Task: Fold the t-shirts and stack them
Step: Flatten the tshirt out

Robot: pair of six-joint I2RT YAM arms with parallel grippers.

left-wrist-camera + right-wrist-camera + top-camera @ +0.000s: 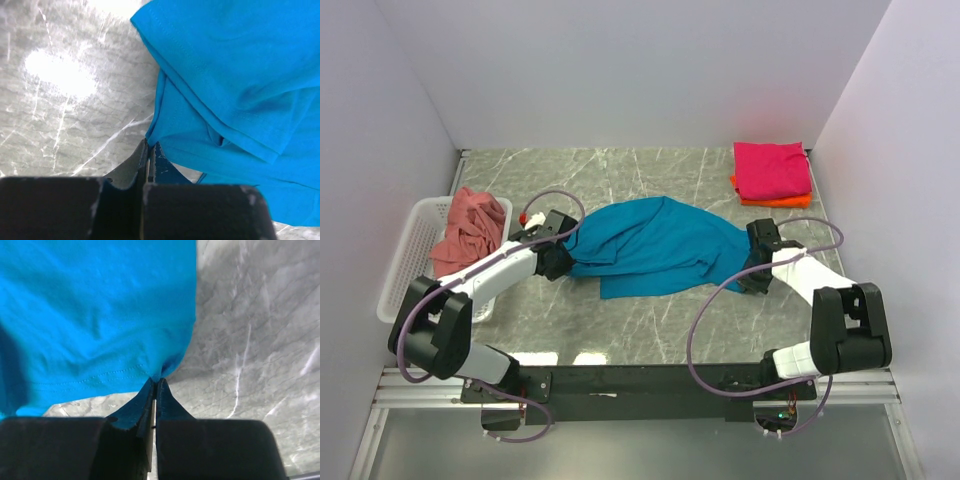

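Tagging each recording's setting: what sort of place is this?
Probably a robot lab test cell, not a home: plain pale walls enclose a marble-patterned table, the left arm and right arm are mounted at its near edge, with a teal t-shirt and a white mesh basket on it.

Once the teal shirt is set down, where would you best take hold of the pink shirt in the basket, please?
Pinch a raised fold on top of the pink shirt, coming straight down, probably with the left gripper. It lies crumpled in a heap in the white basket, whose walls block a sideways approach.
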